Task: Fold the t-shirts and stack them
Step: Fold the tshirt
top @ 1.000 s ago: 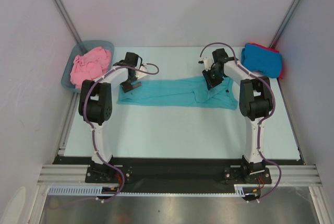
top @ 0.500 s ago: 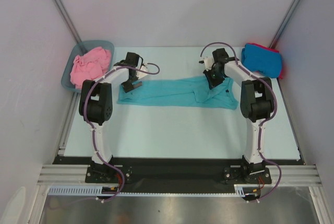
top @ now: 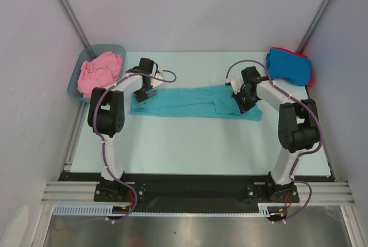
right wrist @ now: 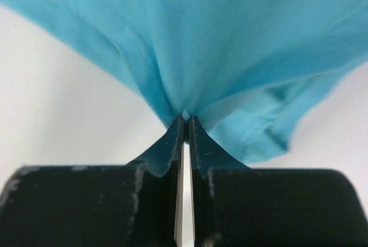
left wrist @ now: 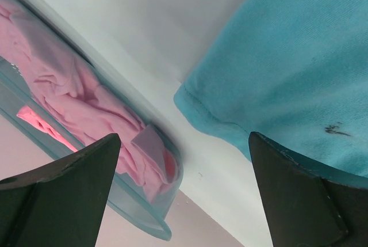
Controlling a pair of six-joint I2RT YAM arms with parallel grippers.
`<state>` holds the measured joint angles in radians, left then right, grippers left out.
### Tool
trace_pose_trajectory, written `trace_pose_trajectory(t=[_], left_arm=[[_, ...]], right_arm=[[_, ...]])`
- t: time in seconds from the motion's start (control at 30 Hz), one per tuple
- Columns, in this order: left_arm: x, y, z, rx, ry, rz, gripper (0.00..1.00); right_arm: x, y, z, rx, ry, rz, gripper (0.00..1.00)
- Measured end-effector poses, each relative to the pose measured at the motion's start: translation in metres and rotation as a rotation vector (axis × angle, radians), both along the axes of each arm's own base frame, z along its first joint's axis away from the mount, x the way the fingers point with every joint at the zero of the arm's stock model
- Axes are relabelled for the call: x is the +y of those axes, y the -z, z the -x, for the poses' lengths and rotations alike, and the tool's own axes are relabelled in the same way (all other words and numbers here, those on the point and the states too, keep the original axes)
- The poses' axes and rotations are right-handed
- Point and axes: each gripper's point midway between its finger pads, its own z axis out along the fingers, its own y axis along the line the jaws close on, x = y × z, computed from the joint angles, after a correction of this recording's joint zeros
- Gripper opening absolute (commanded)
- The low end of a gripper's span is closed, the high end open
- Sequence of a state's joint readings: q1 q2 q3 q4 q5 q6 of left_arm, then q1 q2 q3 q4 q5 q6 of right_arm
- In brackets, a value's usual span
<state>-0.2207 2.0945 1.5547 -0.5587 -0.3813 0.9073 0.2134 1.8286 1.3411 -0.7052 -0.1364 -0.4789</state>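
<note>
Mid-frame, the teal t-shirt (top: 184, 102) is pinched by the right gripper (right wrist: 185, 121); the left gripper (left wrist: 184, 139) is spread wide. A small tug rightward, then release, is expected next.

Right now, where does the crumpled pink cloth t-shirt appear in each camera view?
Top external: the crumpled pink cloth t-shirt lies far left, in the grey-blue plastic tub.
Left wrist: left half, in that tub.
Right wrist: not in it.
Shared landmark: the teal cloth t-shirt, in all three views.

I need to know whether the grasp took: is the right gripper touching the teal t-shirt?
Touching. The right wrist view shows the right gripper with its fingertips closed on a pinched fold of the teal t-shirt.
</note>
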Motion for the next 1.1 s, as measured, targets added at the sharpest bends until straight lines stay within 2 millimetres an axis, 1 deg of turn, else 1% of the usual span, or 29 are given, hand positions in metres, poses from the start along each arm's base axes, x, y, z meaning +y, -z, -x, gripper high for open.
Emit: trace_pose_trajectory(t=[0.07,0.13,0.17,0.23,0.27,0.3,0.37,0.4,0.47,0.5,0.57,0.63,0.73,0.8,0.83,0.87,0.93,0.97,1.0,1.03,1.1], left_arm=[[0.0,0.0,-0.001,0.003,0.004,-0.003,1.0],[0.0,-0.002,-0.003,-0.002,0.009,-0.004,1.0],[-0.001,-0.003,-0.004,-0.005,0.009,-0.004,1.0],[-0.001,-0.005,-0.005,-0.011,0.01,-0.003,1.0],[-0.001,-0.005,-0.006,-0.012,0.01,-0.003,1.0],[-0.001,-0.005,-0.006,-0.012,0.011,-0.003,1.0],[-0.001,-0.005,-0.006,-0.011,0.012,-0.004,1.0],[-0.001,-0.005,-0.006,-0.011,0.012,-0.004,1.0],[-0.001,-0.005,-0.006,-0.011,0.014,-0.006,1.0],[-0.001,-0.005,-0.006,-0.01,0.014,-0.006,1.0],[-0.001,-0.005,-0.006,-0.01,0.015,-0.006,1.0],[-0.001,-0.005,-0.006,-0.01,0.015,-0.007,1.0],[-0.001,-0.005,-0.006,-0.01,0.015,-0.008,1.0],[0.0,-0.006,-0.006,-0.011,0.014,-0.009,1.0],[0.0,-0.006,-0.006,-0.012,0.013,-0.01,1.0],[0.0,-0.006,-0.007,-0.014,0.013,-0.01,1.0],[0.0,-0.007,-0.007,-0.014,0.013,-0.01,1.0],[-0.001,-0.007,-0.008,-0.015,0.013,-0.01,1.0],[-0.001,-0.007,-0.009,-0.016,0.013,-0.01,1.0],[-0.001,-0.007,-0.01,-0.017,0.014,-0.01,1.0],[-0.002,-0.007,-0.011,-0.019,0.014,-0.011,1.0]], right_arm=[[-0.009,0.021,0.023,0.07,-0.005,0.027,0.0],[-0.018,0.033,0.036,0.117,0.001,0.048,0.0],[-0.021,0.035,0.037,0.123,0.006,0.05,0.0],[-0.028,0.035,0.034,0.114,0.02,0.058,0.0],[-0.031,0.035,0.032,0.107,0.029,0.061,0.03],[-0.035,0.035,0.03,0.102,0.036,0.066,0.07],[-0.04,0.036,0.028,0.098,0.046,0.077,0.23],[-0.042,0.037,0.027,0.098,0.048,0.082,0.38],[-0.045,0.038,0.026,0.095,0.048,0.094,0.46],[-0.046,0.037,0.025,0.092,0.045,0.099,0.52],[-0.047,0.035,0.023,0.087,0.038,0.1,0.56],[-0.046,0.032,0.022,0.087,0.03,0.097,0.57],[-0.043,0.023,0.016,0.074,0.023,0.084,0.56],[-0.042,0.011,0.005,0.041,0.027,0.079,0.47],[-0.041,0.004,-0.004,0.016,0.035,0.074,0.45],[-0.04,-0.005,-0.013,-0.015,0.042,0.068,0.35],[-0.038,-0.021,-0.032,-0.077,0.059,0.062,0.26],[-0.038,-0.026,-0.041,-0.102,0.066,0.059,0.16],[-0.037,-0.03,-0.051,-0.129,0.072,0.059,0.12],[-0.036,-0.031,-0.061,-0.146,0.081,0.056,0.1],[-0.035,-0.026,-0.078,-0.164,0.095,0.057,0.09]])
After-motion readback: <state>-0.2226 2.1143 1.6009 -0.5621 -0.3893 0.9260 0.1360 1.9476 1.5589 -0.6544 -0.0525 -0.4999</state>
